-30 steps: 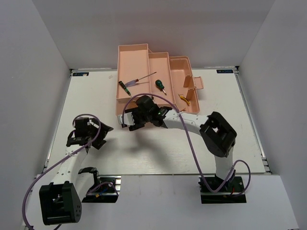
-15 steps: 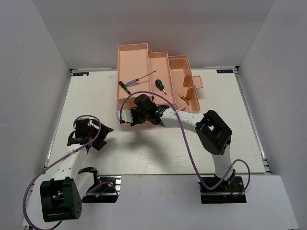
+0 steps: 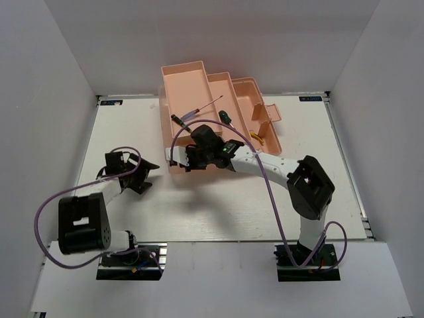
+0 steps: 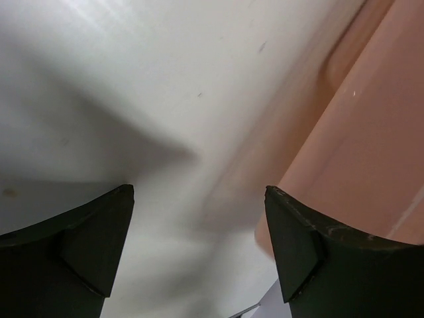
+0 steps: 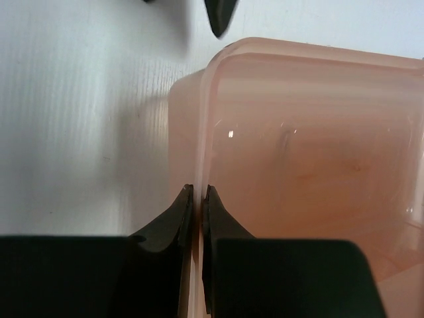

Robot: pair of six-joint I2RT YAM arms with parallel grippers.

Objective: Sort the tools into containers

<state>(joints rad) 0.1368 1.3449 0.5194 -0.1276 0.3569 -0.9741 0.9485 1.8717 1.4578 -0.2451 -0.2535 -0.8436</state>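
The salmon-pink toolbox [image 3: 182,69] stands open at the back of the table, its trays stepped out. In them lie a long thin screwdriver [image 3: 199,109], a stubby green-handled screwdriver [image 3: 225,117] and yellow-handled pliers [image 3: 257,138]. My right gripper [image 3: 189,163] is at the box's near left corner. In the right wrist view this gripper [image 5: 197,192] is shut on the thin pink wall [image 5: 209,99], one finger inside and one outside. My left gripper [image 3: 150,173] is open just left of the box. The left wrist view shows this gripper [image 4: 199,192] empty, with the pink side [image 4: 358,132] beside its right finger.
The white table [image 3: 218,205] is walled by white panels on the left, back and right. A cable loops from each arm over the table. The left gripper's dark fingertips [image 5: 218,16] show at the top of the right wrist view.
My right gripper has shut on the toolbox wall, and the box has turned slightly and shifted. The left arm's gripper has moved toward the back of the table, closer to the box.
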